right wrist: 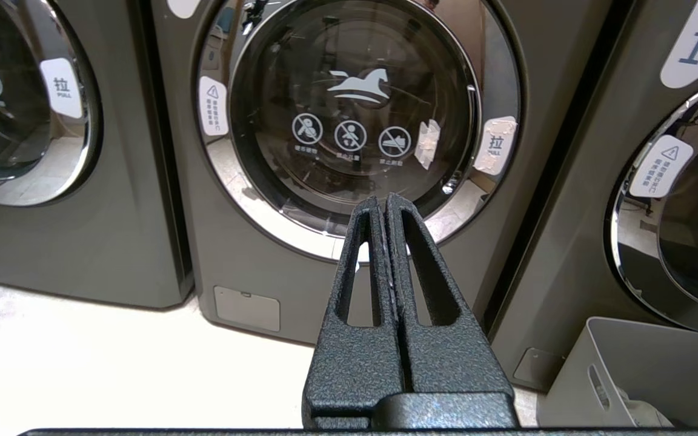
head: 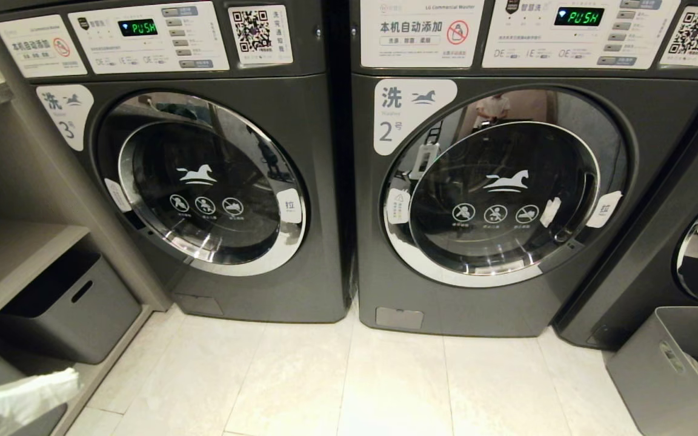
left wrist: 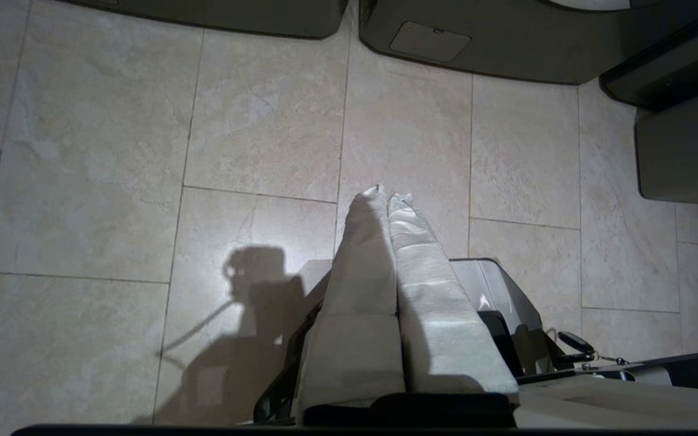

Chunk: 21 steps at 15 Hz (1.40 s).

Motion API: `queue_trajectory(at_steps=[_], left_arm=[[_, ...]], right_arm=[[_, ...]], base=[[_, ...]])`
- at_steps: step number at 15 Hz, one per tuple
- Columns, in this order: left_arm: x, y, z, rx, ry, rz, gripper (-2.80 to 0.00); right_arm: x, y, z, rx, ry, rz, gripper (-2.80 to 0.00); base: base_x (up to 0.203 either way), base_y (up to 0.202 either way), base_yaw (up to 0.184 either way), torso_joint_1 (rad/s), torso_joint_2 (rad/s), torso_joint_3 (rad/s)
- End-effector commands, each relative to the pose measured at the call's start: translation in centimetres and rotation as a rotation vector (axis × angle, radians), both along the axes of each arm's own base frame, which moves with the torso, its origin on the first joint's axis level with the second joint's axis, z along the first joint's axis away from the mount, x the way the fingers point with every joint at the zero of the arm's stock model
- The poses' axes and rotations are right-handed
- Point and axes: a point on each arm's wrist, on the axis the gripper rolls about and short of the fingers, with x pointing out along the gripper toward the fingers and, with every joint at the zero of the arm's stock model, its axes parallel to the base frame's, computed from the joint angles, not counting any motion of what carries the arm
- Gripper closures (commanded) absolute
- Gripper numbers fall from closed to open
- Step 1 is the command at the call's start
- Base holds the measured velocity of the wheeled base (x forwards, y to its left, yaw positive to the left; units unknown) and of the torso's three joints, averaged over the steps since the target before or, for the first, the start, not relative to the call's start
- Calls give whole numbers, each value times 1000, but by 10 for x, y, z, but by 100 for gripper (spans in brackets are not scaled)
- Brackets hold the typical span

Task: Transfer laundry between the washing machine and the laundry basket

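You're at start: washer no. 2 door (head: 503,184) closed, nothing transferred. Laundry basket (head: 676,369) sits at its lower right, laundry inside. Right gripper (right wrist: 385,203) faces door, fingers pressed together, empty. Left gripper (left wrist: 385,197) over floor, fingers together, empty.

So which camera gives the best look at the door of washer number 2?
The head view: the whole washer 2 door shows, shut, with its number label. The right wrist view shows it closer, top cut off, behind the shut right gripper. The left wrist view misses it.
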Motion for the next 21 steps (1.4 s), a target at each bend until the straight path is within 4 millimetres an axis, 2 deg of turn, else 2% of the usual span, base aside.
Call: queue_trajectory(at_steps=[1,5,6,8,10,13,16,19,21], left_arm=[[5,-2,-9,10,37,11,0],[3,2,-38,69,40,71,0],[5,4,-40,74,46,104,0],[8,13,-47,74,60,148,0],[6,26,-60,95,35,94,0],[-19,38,-90,161,-97,-107,0],[-48,37,-134,259,-251,-220,0],[-59,38,-141,277,-395,-138,0],[-59,42,-144,263,-372,75,0]], right_arm=[[4,0,-11,-2,39,0,0],[4,0,-11,-1,39,1,0],[4,0,-11,-1,39,1,0],[4,0,-11,-1,39,1,0],[4,0,-11,-1,39,1,0],[4,0,-11,-1,39,1,0],[4,0,-11,-1,39,1,0],[4,0,-11,-1,39,1,0],[4,0,-11,-1,39,1,0]], base=[[0,0,0,0,0,0],[0,0,0,0,0,0],[0,0,0,0,0,0],[0,0,0,0,0,0],[0,0,0,0,0,0],[0,0,0,0,0,0],[0,0,0,0,0,0],[0,0,0,0,0,0],[0,0,0,0,0,0]])
